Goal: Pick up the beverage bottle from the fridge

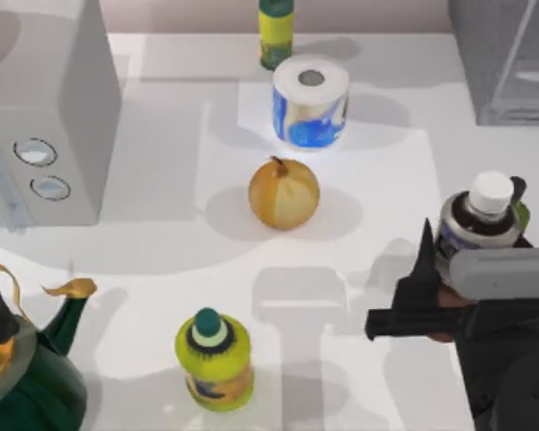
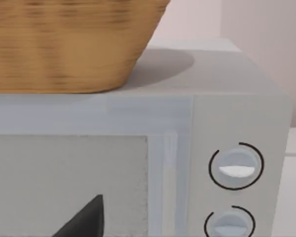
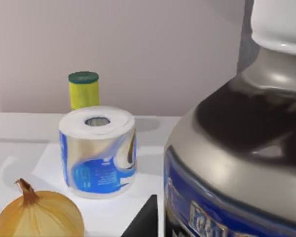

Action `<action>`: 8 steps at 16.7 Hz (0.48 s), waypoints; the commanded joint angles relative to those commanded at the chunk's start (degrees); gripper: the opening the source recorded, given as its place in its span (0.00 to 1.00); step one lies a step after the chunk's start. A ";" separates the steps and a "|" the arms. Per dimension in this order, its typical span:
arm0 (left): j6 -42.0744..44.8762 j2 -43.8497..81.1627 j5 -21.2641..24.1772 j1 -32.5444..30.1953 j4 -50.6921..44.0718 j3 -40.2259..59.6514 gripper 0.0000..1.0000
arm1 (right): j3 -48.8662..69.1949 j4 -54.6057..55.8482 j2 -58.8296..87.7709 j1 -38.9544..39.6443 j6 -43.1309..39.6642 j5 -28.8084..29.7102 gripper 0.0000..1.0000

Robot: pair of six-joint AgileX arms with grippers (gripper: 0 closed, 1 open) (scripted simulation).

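Closest to the lens, in the right wrist view, is the beverage bottle, a small round bottle with a white screw cap, silvery-grey shoulders and a dark bluish-black body carrying a blue label. From above, it is held upright above the right part of the counter, well clear of the fridge, the dark grey boxy cabinet with a pale see-through front at the far right corner. The right gripper sits tight against the bottle, one black finger beside its left flank; the jaws look closed on it, though the far finger is hidden.

Across the white counter lie a yellow-brown onion, a blue-and-white roll of tissue paper, a yellow-green bottle with a teal cap and an olive-green bottle with a dark cap. The left arm is parked at the left; its dark fingertip faces the pale grey box with two round dials, under a woven wicker basket. Whether its jaws are open, I cannot tell.

The main risk is slip: the bottle is round and smooth, and a grip set low on the body could let it tilt or twist in the air. A sideways swing could also knock the onion.
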 joint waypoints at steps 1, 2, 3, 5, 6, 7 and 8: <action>0.00 0.00 0.00 0.00 0.00 0.00 1.00 | 0.98 2.30 3.95 3.70 0.32 3.89 0.00; 0.00 0.00 0.00 0.00 0.00 0.00 1.00 | 1.96 4.47 7.57 7.11 0.57 7.51 0.00; 0.00 0.00 0.00 0.00 0.00 0.00 1.00 | 2.90 6.49 10.80 10.18 0.76 10.82 0.00; 0.00 0.00 0.00 0.00 0.00 0.00 1.00 | 4.59 9.88 15.94 15.16 0.99 16.26 0.00; 0.00 0.00 0.00 0.00 0.00 0.00 1.00 | 5.25 11.15 17.78 16.99 1.04 18.27 0.00; 0.00 0.00 0.00 0.00 0.00 0.00 1.00 | 5.76 12.09 19.10 18.32 1.07 19.71 0.00; 0.00 0.00 0.00 0.00 0.00 0.00 1.00 | 6.07 12.65 19.86 19.10 1.08 20.56 0.00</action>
